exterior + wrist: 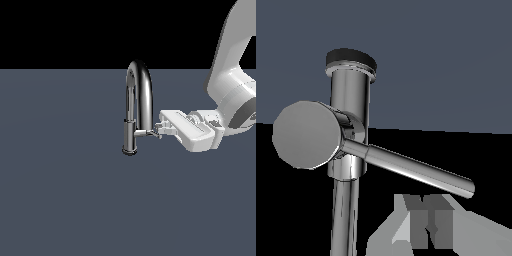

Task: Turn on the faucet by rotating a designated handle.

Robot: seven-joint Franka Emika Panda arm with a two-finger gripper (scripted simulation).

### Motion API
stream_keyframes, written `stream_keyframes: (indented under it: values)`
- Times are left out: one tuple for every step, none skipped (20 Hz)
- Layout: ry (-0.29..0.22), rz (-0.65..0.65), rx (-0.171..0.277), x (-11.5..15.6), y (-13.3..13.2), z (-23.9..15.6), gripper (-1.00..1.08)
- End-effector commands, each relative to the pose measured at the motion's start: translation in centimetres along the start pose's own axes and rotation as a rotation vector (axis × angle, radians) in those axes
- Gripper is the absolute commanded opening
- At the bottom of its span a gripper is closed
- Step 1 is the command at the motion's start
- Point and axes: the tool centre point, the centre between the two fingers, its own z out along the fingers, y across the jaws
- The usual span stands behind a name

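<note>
your tool (157, 131) sits at the handle (148, 132), on the faucet's (137, 105) right in the exterior view. you can't tell whether it grips.

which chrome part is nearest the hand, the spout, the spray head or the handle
The handle: the thin lever jutting sideways from the faucet's stem toward the hand, unlike the thicker spray head.

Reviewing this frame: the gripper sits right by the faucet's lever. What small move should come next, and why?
Probably a short push against the handle to begin rotating it. In the exterior view the gripper is level with the lever on the faucet stem, fingertips at its tip; the wrist view shows the fingertips close beside the lever, with contact unclear. The jaws look nearly closed, not around it.
</note>
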Motion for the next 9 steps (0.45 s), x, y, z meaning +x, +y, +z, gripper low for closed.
stream_keyframes:
  values:
    - [-0.006,0.015,-0.002,2.1,0.6,0.3,-1.0]
    - [-0.007,0.016,-0.002,2.7,0.8,0.4,-1.0]
    - [-0.008,0.018,-0.003,3.3,1.0,0.4,-1.0]
    - [-0.01,0.02,-0.004,3.8,1.1,0.5,-1.0]
    - [-0.011,0.021,-0.005,4.4,1.3,0.6,-1.0]
    - [-0.012,0.023,-0.006,5.0,1.5,0.6,-1.0]
    - [-0.013,0.025,-0.007,5.6,1.6,0.7,-1.0]
    - [-0.015,0.026,-0.008,6.2,1.8,0.7,-1.0]
    - [-0.015,0.026,-0.008,6.2,1.8,0.7,-1.0]
